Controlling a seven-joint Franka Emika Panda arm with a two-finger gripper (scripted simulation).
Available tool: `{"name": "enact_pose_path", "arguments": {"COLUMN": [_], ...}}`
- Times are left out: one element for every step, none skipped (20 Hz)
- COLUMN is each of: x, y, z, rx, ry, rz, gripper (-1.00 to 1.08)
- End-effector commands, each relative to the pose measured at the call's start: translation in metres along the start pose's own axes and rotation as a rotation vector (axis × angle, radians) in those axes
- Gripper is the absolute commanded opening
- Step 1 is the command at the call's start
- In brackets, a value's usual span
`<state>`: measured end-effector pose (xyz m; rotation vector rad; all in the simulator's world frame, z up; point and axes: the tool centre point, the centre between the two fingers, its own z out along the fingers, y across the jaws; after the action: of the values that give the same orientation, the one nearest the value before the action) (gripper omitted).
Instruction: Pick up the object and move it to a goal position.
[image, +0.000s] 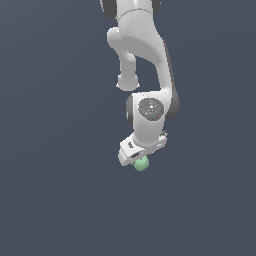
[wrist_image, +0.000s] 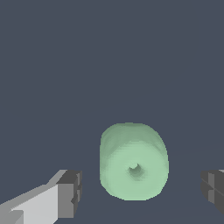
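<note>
Object (wrist_image: 133, 162): pale mint-green chunk, dimpled face toward the wrist camera, lying on the surface (wrist_image: 109, 57) between the fingers (wrist_image: 70, 192). Hand (wrist_image: 142, 192): spread wide, nothing gripped. Advice: lower squarely, keep piece centred, close evenly, then lift.

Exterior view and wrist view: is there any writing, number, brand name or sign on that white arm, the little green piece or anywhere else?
None can be read.
White arm: no lettering; the round grey cap has tiny coloured specks, too small to read.
Green piece: plain, only a round dimple.
Gripper: plain fingers, unmarked.
</note>
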<state>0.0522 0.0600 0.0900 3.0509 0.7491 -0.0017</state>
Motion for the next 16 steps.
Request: {"name": "enact_pose_path", "arguments": {"x": [0.000,0.000,0.000,0.000,0.000,0.000,0.000,0.000,0.000,0.000,0.000,0.000,0.000,0.000,0.000,0.000], "y": [0.000,0.000,0.000,0.000,0.000,0.000,0.000,0.000,0.000,-0.001,-0.001,0.000,-0.001,-0.001,0.000,-0.001], "z": [0.000,0.000,0.002,0.003,0.006,0.009,0.013,0.018,0.024,0.030,0.035,0.040,0.043,0.047,0.049,0.050], "rx": [0.000,0.000,0.000,0.000,0.000,0.000,0.000,0.000,0.000,0.000,0.000,0.000,0.000,0.000,0.000,0.000], "ry": [0.000,0.000,0.000,0.000,0.000,0.000,0.000,0.000,0.001,0.001,0.001,0.001,0.001,0.001,0.001,0.001], "rz": [0.000,0.000,0.000,0.000,-0.001,-0.001,-0.002,-0.002,-0.003,-0.004,-0.004,-0.004,-0.005,-0.005,-0.005,-0.006], "gripper": [1.00,1.00,1.00,1.00,1.00,1.00,1.00,1.00,1.00,1.00,1.00,1.00,1.00,1.00,1.00,1.00]}}
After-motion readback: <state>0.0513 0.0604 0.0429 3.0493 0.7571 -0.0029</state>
